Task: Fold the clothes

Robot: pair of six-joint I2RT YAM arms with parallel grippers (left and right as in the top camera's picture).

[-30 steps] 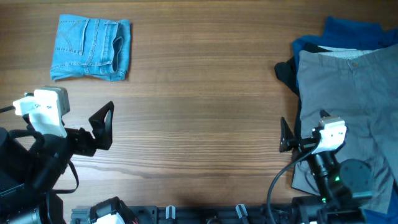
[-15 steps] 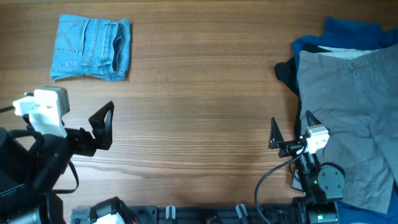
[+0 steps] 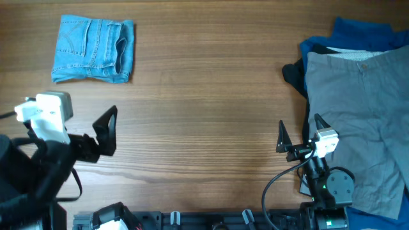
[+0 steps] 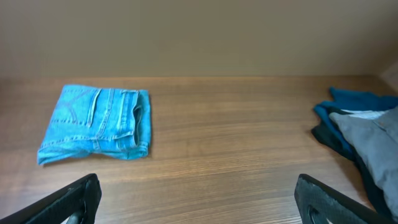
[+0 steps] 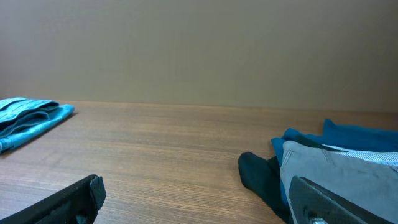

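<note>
Resting at the far left of the brown wooden table (image 3: 204,89), the folded light-blue denim jeans (image 3: 93,50) lie well apart from both your grippers. Your left gripper (image 3: 110,131) hangs near left, fingers spread, holding nothing. Your right gripper (image 3: 298,128), likewise spread, hovers at the left edge of the grey cotton trousers (image 3: 364,121), which overlie a dark-blue garment (image 3: 358,30) and a black garment (image 3: 294,76) at the right.

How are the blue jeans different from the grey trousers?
The jeans are light blue; the grey trousers are grey. The jeans are folded into a small bundle, while the grey trousers lie spread out. The jeans sit alone; the grey trousers lie on top of darker clothes. Both rest on the wooden table.
</note>
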